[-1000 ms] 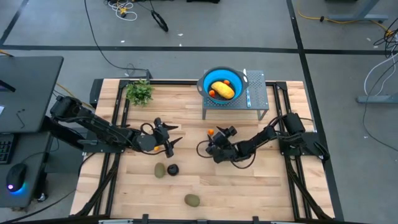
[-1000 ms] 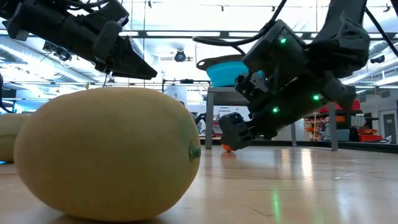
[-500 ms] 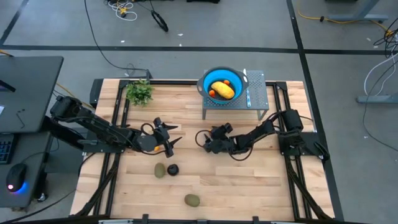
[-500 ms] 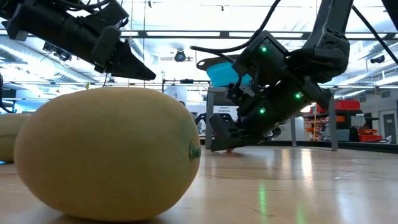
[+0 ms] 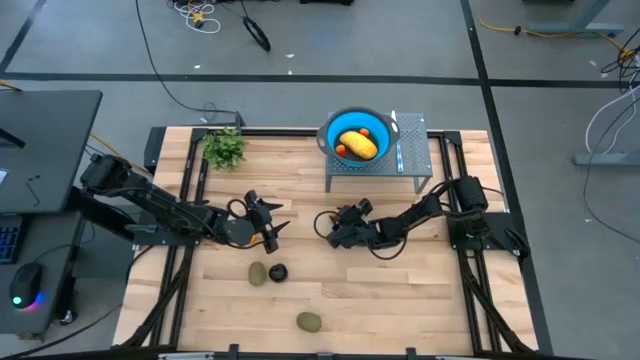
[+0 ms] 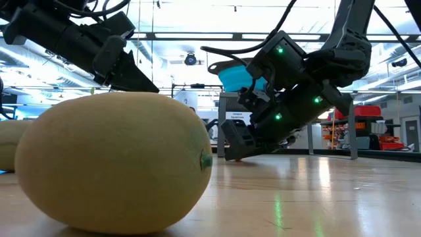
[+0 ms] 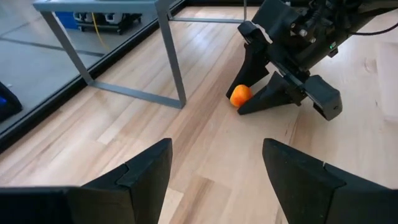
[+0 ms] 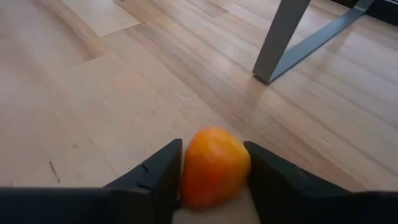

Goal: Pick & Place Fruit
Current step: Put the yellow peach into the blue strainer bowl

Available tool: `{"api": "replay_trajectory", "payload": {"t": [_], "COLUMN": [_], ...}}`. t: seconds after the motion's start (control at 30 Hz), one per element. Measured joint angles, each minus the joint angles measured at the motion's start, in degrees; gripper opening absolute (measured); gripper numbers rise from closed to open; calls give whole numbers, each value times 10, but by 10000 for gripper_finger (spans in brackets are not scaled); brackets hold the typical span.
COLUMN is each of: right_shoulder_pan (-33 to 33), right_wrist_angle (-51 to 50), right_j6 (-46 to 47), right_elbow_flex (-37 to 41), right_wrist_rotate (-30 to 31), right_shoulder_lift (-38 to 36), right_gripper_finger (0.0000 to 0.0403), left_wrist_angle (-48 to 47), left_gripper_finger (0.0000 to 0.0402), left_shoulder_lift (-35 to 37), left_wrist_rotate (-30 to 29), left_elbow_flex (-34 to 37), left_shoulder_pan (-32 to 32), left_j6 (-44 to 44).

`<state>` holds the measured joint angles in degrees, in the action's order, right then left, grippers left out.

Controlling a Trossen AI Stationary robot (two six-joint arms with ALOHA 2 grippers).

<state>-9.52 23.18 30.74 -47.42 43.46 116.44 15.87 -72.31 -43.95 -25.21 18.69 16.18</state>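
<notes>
Wooden table (image 5: pixel 400 290): right gripper (image 8: pixel 213 167) has its jaws pinched on a small orange fruit (image 8: pixel 214 165); left gripper (image 7: pixel 214 165) hangs with jaws apart, nothing between them.

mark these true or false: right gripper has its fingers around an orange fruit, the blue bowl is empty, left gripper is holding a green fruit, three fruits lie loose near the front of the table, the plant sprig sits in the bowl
1. The right gripper has its fingers on both sides of a small orange fruit on the table. True.
2. The blue bowl is empty. False: it holds a yellow-orange fruit and a small orange piece.
3. The left gripper holds a green fruit. False: its fingers are open with nothing between them.
4. Two olive-green ovals and a blackish round fruit lie loose on the table. True.
5. The plant sprig sits in the bowl. False: it lies on the table's far left corner.
</notes>
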Motion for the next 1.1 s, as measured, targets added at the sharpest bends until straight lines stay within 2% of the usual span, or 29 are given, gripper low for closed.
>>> {"api": "replay_trajectory", "payload": {"t": [0.2,0.5,0.83,1.1], "right_shoulder_pan": [-13,-28,-39,-36], "right_wrist_angle": [-2,-10,-13,-11], "right_j6": [-4,-48,-156,-284], "right_elbow_flex": [0,1,1,1], "right_wrist_rotate": [0,-15,1,51], "right_shoulder_lift": [-1,-43,-189,-331], "right_gripper_finger": [140,137,137,137], "left_wrist_angle": [-2,-2,0,1], "left_gripper_finger": [258,258,258,258], "left_shoulder_lift": [0,0,0,0], "left_wrist_rotate": [0,-15,-17,-17], "left_elbow_flex": [0,0,0,0], "left_shoulder_pan": [14,47,60,60], "left_j6": [28,60,88,94]}}
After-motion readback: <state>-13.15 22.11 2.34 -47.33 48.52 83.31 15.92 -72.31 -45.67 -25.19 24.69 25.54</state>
